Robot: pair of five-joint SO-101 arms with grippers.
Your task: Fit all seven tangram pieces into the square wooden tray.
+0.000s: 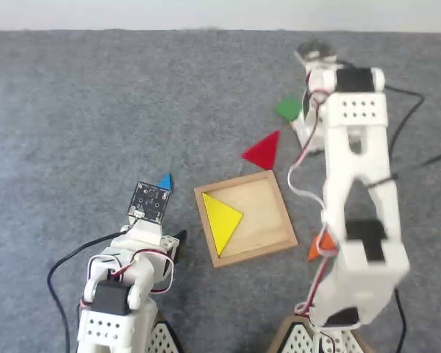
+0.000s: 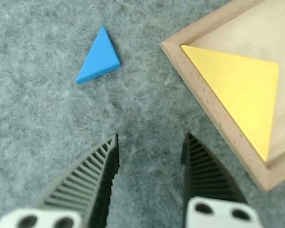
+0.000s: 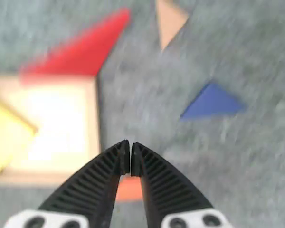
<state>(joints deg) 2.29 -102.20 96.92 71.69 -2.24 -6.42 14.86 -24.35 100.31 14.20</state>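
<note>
The square wooden tray [image 1: 278,237] lies mid-table with a yellow triangle [image 1: 220,215] inside it. Beyond it lie a red triangle [image 1: 263,151] and a green piece [image 1: 288,108]. A light blue triangle [image 1: 165,182] lies left of the tray. My left gripper [image 2: 151,140] hovers open over bare carpet, between the blue triangle [image 2: 99,58] and the tray's corner [image 2: 171,46]. My right gripper [image 3: 130,149] is shut on nothing, just above an orange piece [image 3: 129,188] at the tray's right. A dark blue triangle [image 3: 210,100] and a tan triangle [image 3: 169,20] lie beyond it.
The right arm [image 1: 356,220] stretches over the table's right side and covers part of the carpet there. Cables [image 1: 66,265] trail beside the left arm's base. Grey carpet spreads open at the far left and back.
</note>
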